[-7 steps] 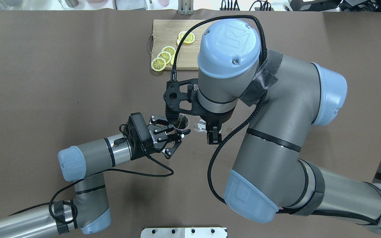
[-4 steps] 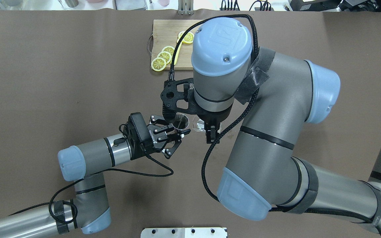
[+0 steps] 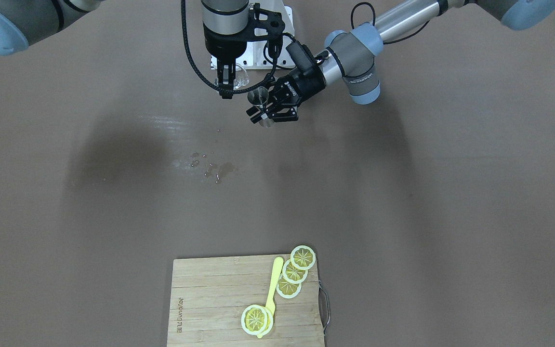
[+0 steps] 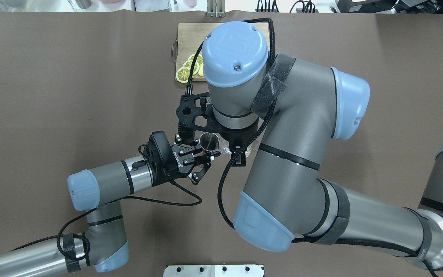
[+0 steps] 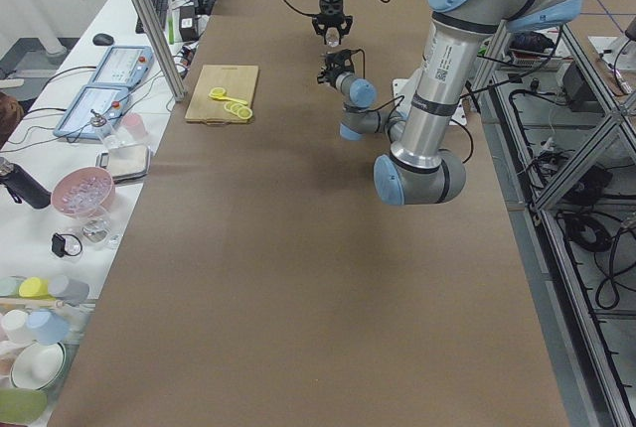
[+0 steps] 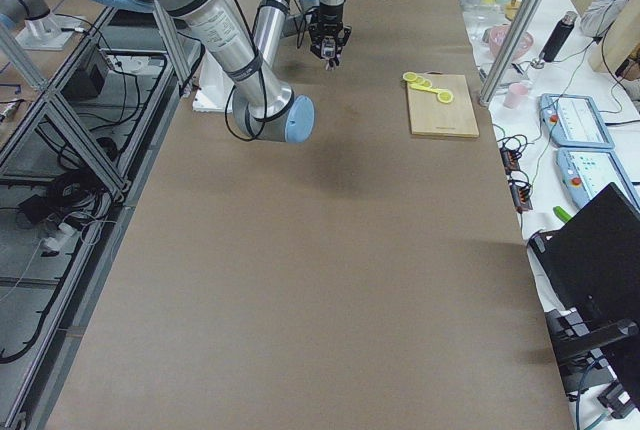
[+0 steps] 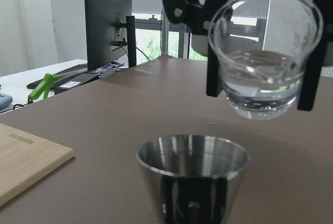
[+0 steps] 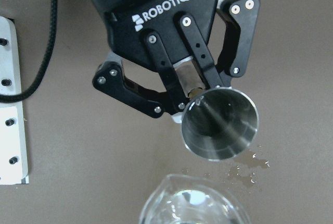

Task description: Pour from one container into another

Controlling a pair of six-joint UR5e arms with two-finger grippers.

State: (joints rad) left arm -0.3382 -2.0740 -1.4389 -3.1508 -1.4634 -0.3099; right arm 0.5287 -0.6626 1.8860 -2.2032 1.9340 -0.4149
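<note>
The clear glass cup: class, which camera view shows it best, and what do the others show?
Left wrist-mounted: the glass cup fills the upper right, its liquid visible, higher than the jigger. The right wrist view catches only its rim; overhead, the right arm hides most of it; front-facing shows it tiny; side views, barely.

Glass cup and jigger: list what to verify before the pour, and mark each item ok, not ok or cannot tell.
1. Grip on cup by right pincer: ok, clamped between its fingers.
2. Grip on jigger by left pincer, mouth up: ok.
3. Clear liquid in cup: ok, a pool shows at its bottom.
4. Cup over jigger's mouth: not ok, it hangs higher but off to one side.
5. Jigger empty: cannot tell, its inside is dark.
6. Dry table: not ok, drops lie on it.
</note>
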